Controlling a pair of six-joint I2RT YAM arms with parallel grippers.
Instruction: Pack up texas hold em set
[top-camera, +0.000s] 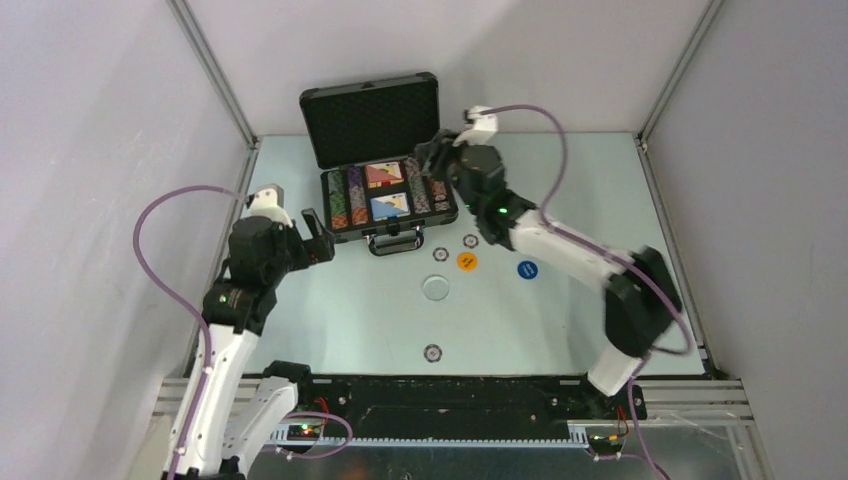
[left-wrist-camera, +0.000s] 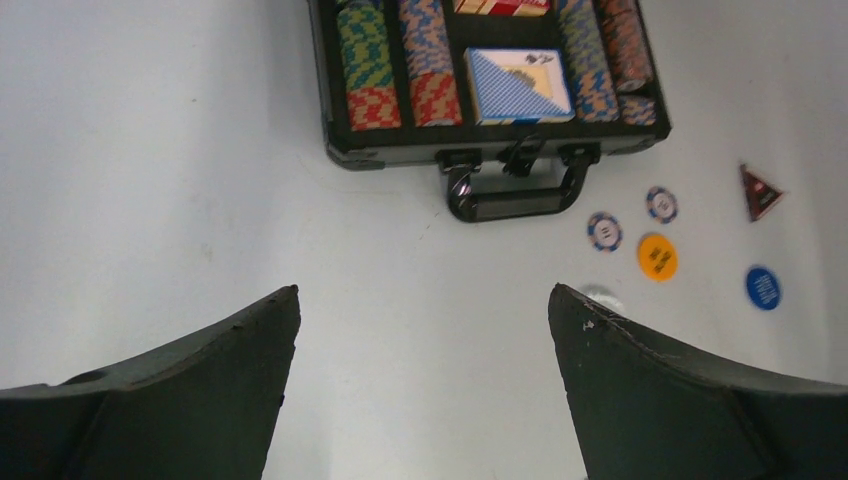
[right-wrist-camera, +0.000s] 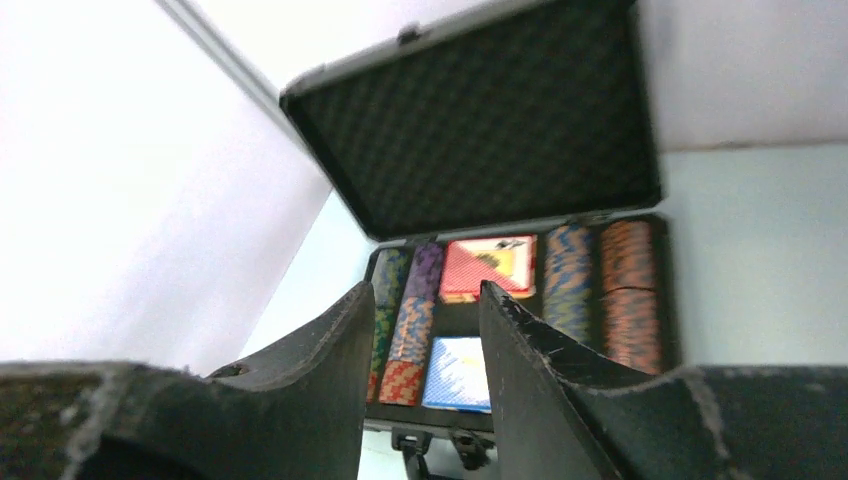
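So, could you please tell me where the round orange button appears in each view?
Top external: round orange button, centre, just on the near side of the black case.
Left wrist: right of centre, below the case.
Right wrist: not in view.
Shared landmark: blue-backed card deck inside the case.

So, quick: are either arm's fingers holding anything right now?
Left gripper: fingers wide open, holding nothing.
Right gripper: fingers partly open, nothing between them.
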